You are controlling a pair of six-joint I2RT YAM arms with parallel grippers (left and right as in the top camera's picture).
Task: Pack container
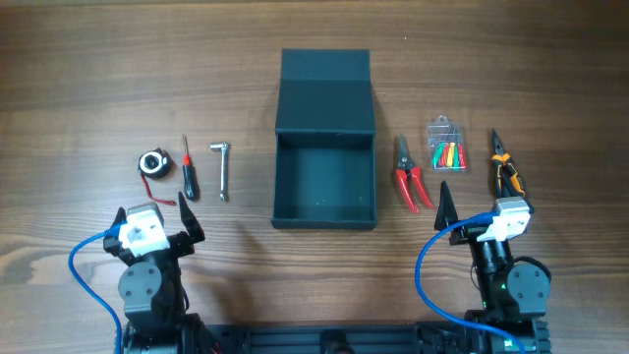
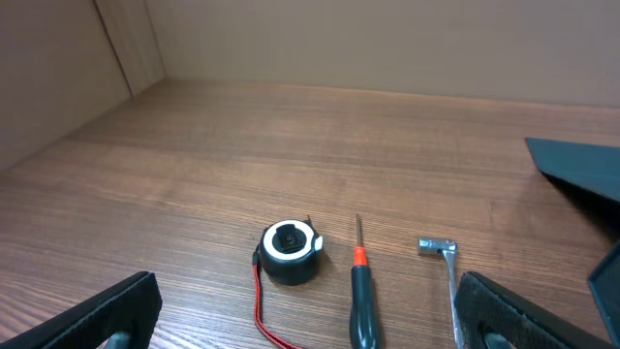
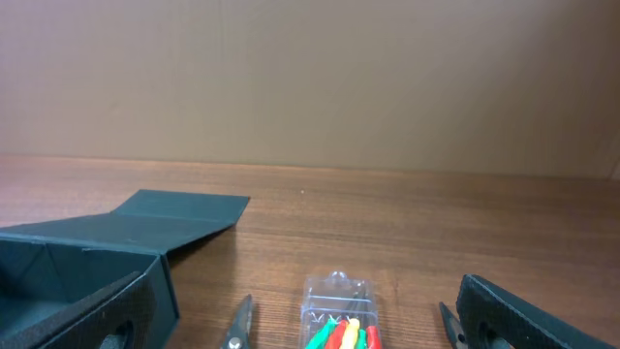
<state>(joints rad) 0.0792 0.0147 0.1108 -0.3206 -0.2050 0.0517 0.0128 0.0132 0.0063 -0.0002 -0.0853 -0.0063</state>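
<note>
The dark teal-grey container [image 1: 324, 211] stands open and empty at the table's middle, its flap lid [image 1: 325, 93] laid back; it also shows in the right wrist view [image 3: 87, 254]. Left of it lie a small tape measure [image 1: 152, 163], a red and black screwdriver [image 1: 187, 169] and a metal L-wrench [image 1: 223, 169]. Right of it lie red-handled cutters [image 1: 410, 180], a clear case of coloured bits [image 1: 447, 145] and orange-handled pliers [image 1: 505, 169]. My left gripper [image 1: 157, 218] is open and empty near the tape measure. My right gripper [image 1: 479, 206] is open and empty near the cutters and pliers.
The wooden table [image 1: 88, 88] spreads all round the tools. A plain wall [image 3: 310, 78] rises behind it. Blue cables [image 1: 423, 270] loop beside both arm bases at the front edge.
</note>
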